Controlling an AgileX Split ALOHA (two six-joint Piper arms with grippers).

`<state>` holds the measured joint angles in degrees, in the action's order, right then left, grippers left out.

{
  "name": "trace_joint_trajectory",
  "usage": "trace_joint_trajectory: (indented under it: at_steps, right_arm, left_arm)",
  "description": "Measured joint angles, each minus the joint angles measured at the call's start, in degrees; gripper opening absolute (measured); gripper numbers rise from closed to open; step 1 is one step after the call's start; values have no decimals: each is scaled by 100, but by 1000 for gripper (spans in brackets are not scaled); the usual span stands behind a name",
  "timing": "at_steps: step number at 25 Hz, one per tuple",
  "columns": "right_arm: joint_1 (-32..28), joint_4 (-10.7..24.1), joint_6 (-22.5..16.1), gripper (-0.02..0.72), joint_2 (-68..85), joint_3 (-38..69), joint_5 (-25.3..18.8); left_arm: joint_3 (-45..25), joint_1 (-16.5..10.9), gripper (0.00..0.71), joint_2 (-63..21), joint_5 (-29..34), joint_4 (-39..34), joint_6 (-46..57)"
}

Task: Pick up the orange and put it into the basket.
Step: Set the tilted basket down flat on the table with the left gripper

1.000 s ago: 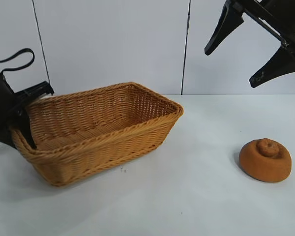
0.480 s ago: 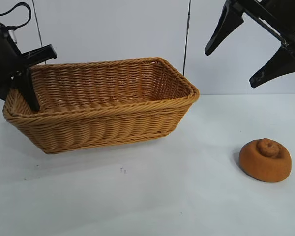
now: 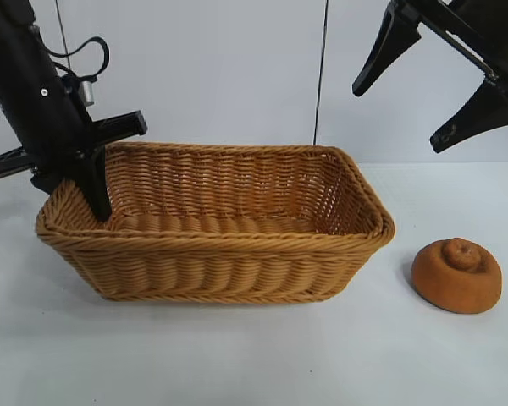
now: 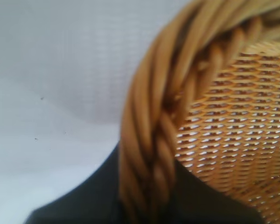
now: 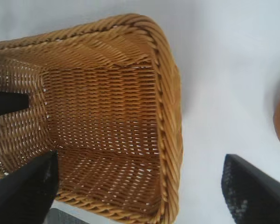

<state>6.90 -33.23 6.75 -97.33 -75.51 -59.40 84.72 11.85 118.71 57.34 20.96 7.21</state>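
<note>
Gripping the braided rim at the basket's (image 3: 229, 254) left end, our left gripper (image 3: 78, 178) has its fingers clamped on the wicker, one inside the wall and one outside. The basket is held over the middle of the tabletop (image 3: 262, 355), its long side toward the front edge. We see the orange (image 3: 456, 275) near the tabletop's right edge, just beyond the basket's right end and well apart from that gripper. Our right gripper (image 3: 440, 80) hangs high above the orange, fingers spread wide.
</note>
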Motion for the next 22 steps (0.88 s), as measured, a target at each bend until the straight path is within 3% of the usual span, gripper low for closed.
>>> trace_joint_trajectory:
  at_steps: [14, 16, 20, 22]
  right_arm:
    - [0, 16, 0, 652, 0, 0, -19]
    - [0, 16, 0, 652, 0, 0, -25]
    - [0, 16, 0, 652, 0, 0, -30]
    - [0, 16, 0, 652, 0, 0, -30]
  left_arm:
    - [0, -6, 99, 270, -108, 36, -157]
    - [0, -6, 158, 270, -103, 100, -157]
    - [0, -6, 422, 270, -91, 140, -161]
    - [0, -6, 515, 259, -57, 140, -161]
